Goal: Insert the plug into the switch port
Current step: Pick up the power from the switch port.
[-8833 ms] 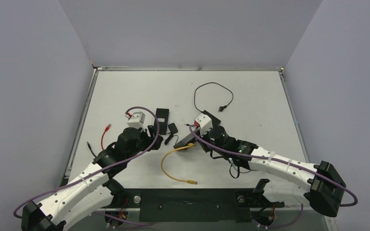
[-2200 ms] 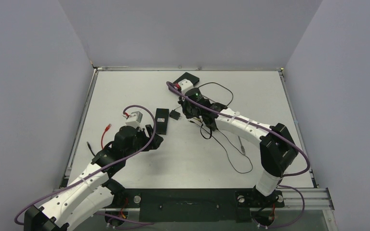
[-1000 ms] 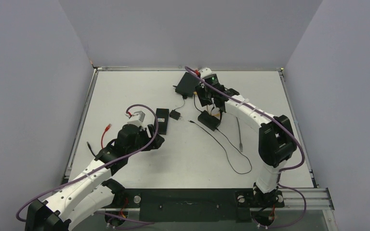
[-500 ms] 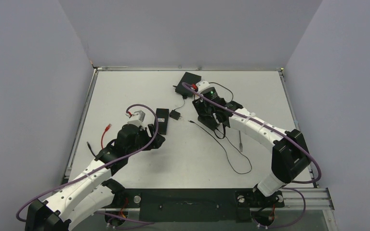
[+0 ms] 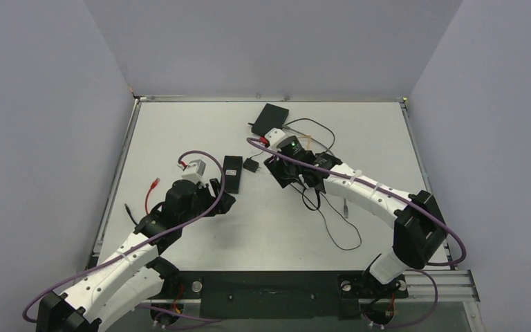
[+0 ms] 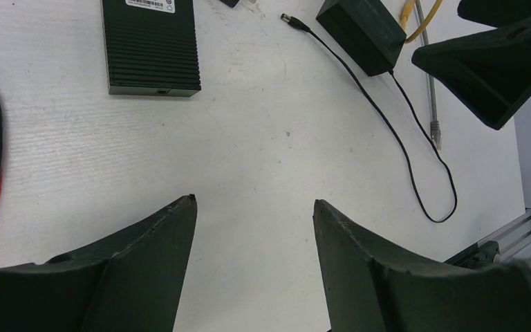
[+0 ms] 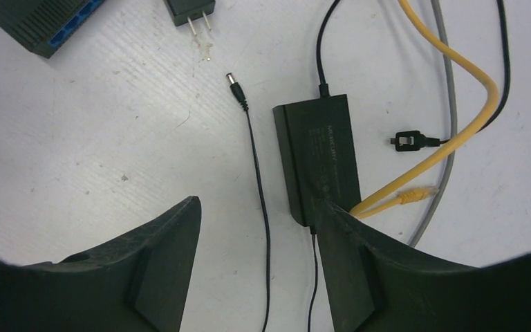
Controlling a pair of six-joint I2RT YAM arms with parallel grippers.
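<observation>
Resting on the tabletop [image 5: 180, 131], the switch [image 6: 151, 45] lies just ahead of the left tool [image 6: 254, 200], which gapes empty. The right tool [image 7: 256, 204], likewise parted and empty, hangs over the cord [image 7: 259, 180]; best it pinch the loose plug [image 7: 234, 77], near the switch, behind its barrel, leaving the tip free.

Black barrel plug [image 7: 234, 79] lying flat, unplugged, apart from black switch [image 7: 41, 24]; switch flat, blue ports along side

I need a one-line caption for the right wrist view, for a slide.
Open right gripper hovers by the barrel plug and black power adapter; the switch lies at upper left.
</observation>
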